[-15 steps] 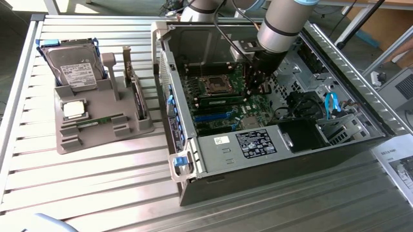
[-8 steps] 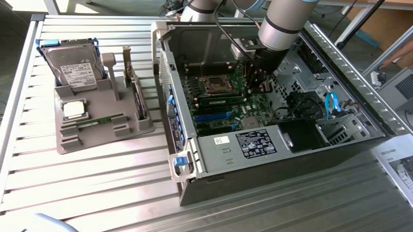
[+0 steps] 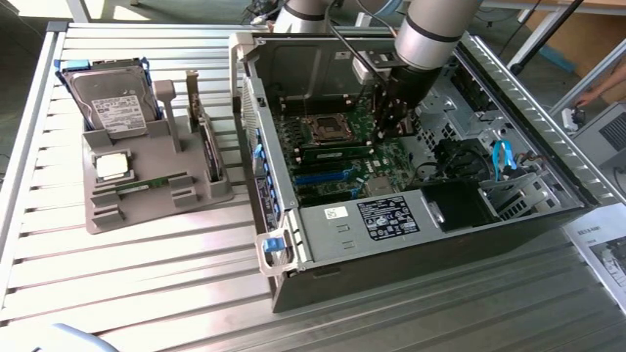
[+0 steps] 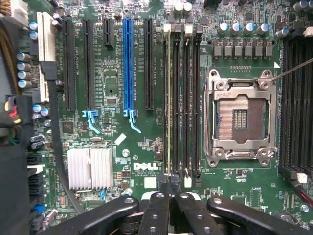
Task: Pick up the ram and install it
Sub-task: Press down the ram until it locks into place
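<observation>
One ram point(image 3: 338, 153) stands on edge in a memory slot on the motherboard, beside the empty processor socket point(image 3: 328, 128). The wrist view shows this ram point(image 4: 169, 98) as a thin line along the slot next to the socket point(image 4: 239, 117). My gripper point(image 3: 391, 130) reaches down into the open computer case at the ram's end nearest the exterior view's right. In the wrist view the gripper point(image 4: 171, 196) has its black fingers shut together right at that end of the stick. They do not pinch it, but I cannot tell whether they touch it. A second ram point(image 3: 152, 183) lies in the grey tray point(image 3: 146, 205).
The tray also holds a silver hard drive point(image 3: 113, 103) and a small square processor chip point(image 3: 114, 166). The case walls point(image 3: 284, 279) ring the motherboard. A blue slot point(image 4: 128, 63), a finned heatsink point(image 4: 90, 168) and cables point(image 3: 503, 158) lie nearby. A person's hand point(image 3: 599, 94) shows at the far right.
</observation>
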`<act>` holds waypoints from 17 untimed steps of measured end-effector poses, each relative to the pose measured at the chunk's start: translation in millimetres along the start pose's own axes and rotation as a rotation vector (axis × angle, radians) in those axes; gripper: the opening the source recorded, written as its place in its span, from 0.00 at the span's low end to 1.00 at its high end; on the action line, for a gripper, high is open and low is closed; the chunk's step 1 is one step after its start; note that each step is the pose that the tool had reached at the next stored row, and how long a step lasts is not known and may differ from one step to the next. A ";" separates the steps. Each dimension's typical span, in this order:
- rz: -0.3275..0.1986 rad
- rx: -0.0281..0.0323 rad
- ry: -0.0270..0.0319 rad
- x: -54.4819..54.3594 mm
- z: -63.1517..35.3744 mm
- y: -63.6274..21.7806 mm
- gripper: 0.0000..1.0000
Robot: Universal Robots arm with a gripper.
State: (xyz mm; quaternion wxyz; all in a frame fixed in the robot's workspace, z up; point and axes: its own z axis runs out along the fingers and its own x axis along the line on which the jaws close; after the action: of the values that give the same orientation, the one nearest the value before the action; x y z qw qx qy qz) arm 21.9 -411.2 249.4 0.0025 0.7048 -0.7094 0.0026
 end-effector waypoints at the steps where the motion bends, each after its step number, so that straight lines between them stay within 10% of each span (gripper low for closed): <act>1: 0.000 -0.0003 0.0013 0.0 -1.5 0.0 0.10; 17: 0.000 -0.0008 0.0039 0.1 -5.0 9.2 0.10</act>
State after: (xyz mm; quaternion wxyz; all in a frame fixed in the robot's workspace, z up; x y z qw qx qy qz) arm 12.7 -411.2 254.4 0.0042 0.7048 -0.7094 0.0036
